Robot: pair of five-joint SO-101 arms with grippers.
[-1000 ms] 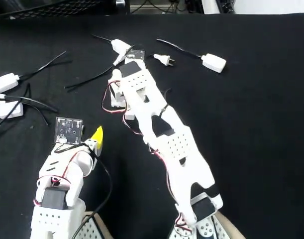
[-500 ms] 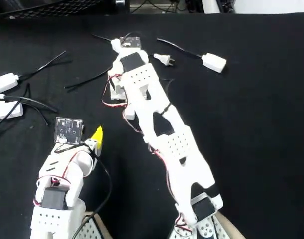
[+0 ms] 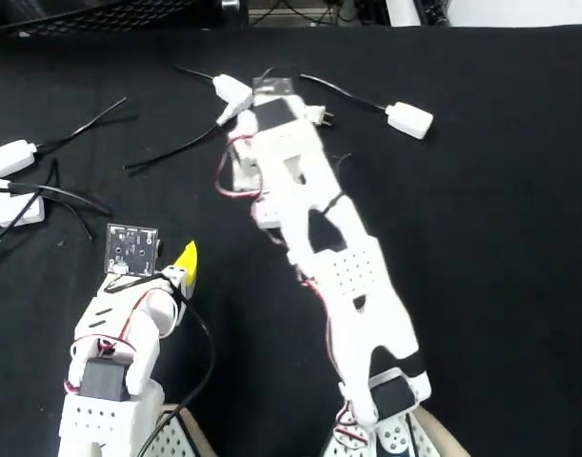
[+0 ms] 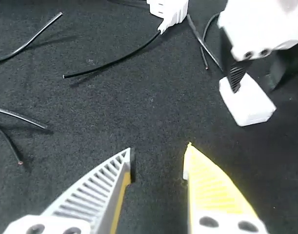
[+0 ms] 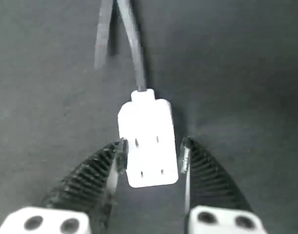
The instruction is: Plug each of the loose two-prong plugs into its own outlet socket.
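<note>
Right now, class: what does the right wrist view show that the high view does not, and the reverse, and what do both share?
Right wrist view: the open right tool astride a white socket, slots on its face. High view: a loose two-prong plug, a far-right socket, more sockets at the left edge, the left arm. Shared: the black table cover and white sockets on dark cords; which overhead socket the tool straddles, I cannot tell.
</note>
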